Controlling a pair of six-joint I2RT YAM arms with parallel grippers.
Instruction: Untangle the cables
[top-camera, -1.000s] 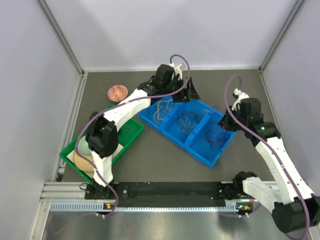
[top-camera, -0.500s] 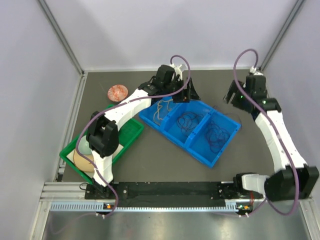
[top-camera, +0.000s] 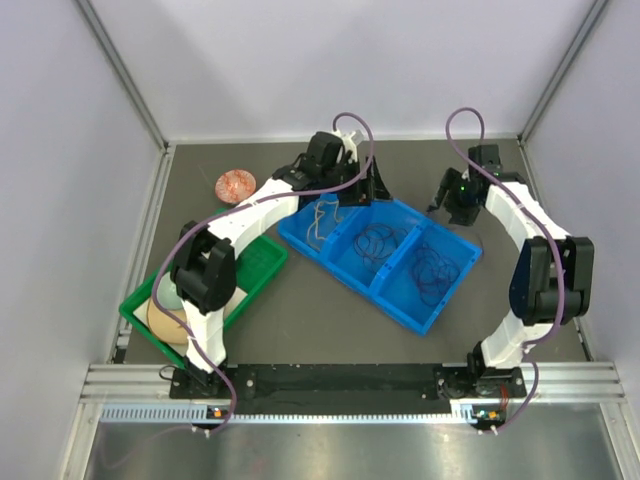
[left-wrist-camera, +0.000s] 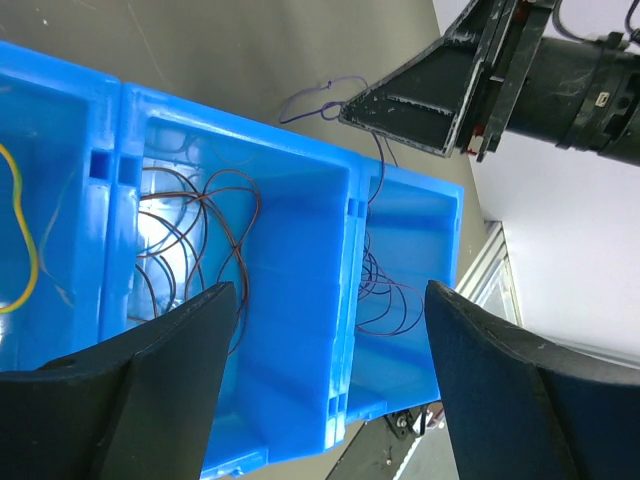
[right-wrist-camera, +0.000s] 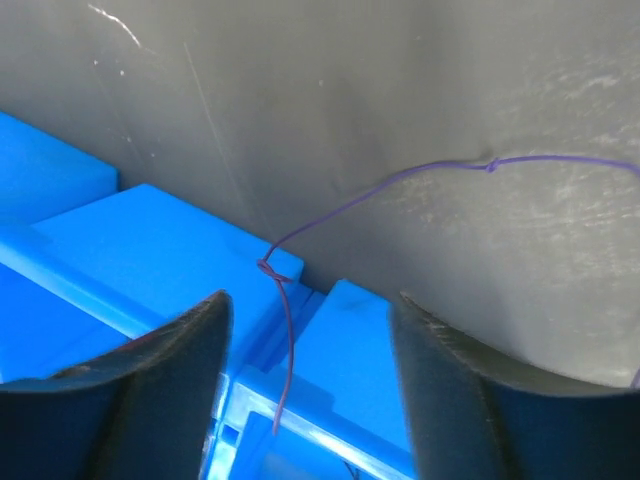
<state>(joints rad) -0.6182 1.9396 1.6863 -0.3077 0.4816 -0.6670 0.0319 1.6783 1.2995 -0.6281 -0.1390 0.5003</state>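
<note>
Right gripper (top-camera: 447, 197) has swung back toward far corner of blue bin (top-camera: 405, 316); jaws spread, empty. Purple wire (right-wrist-camera: 370, 195) drapes over bin rim onto desk (top-camera: 330, 300). Left gripper (left-wrist-camera: 328, 290) open too. Best: descend slowly, pinch wire beside rim loop.

The white-and-black left arm (top-camera: 250, 215) reaches from its near base far forward and rightward, its black two-finger left gripper (left-wrist-camera: 330, 290) angled downward with jaws spread wide, while the white-and-black right arm (top-camera: 515, 208) folds at a raised elbow and turns inward, its black right gripper (right-wrist-camera: 310, 300) likewise spread apart.
</note>
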